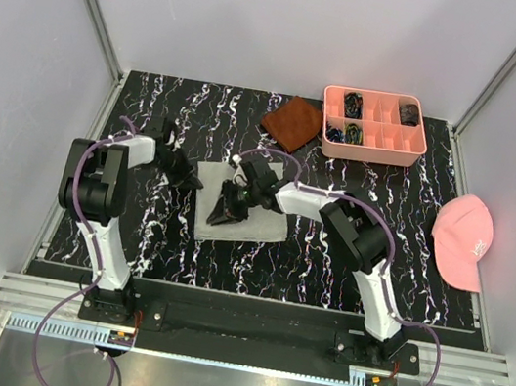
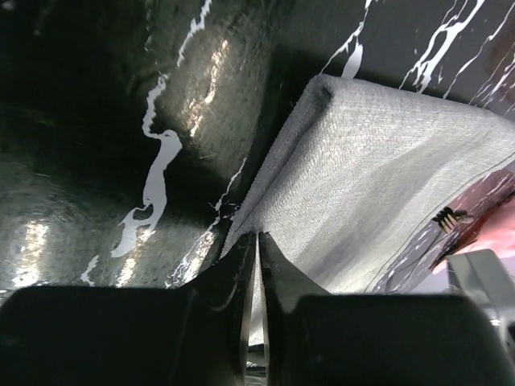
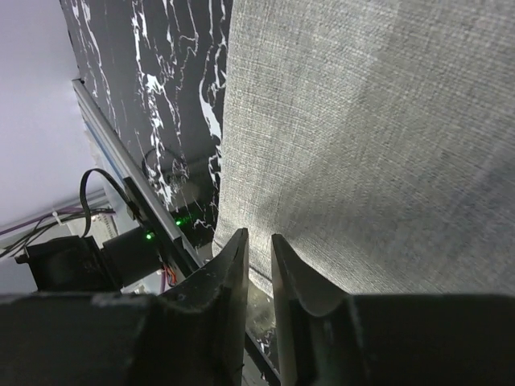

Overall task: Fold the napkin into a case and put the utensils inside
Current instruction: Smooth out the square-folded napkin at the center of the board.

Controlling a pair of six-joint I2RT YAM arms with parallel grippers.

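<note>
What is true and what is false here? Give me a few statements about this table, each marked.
1. The napkin lies near the middle of the table. True.
2. The cap sits on the left side. False: it is at the right edge.
3. The brown cloth lies beside the tray. True.
4. The tray is empty. False: small dark items lie in several compartments.
5. Both arms are parked away from the napkin. False: the left gripper is at its left edge and the right gripper is over it.
</note>
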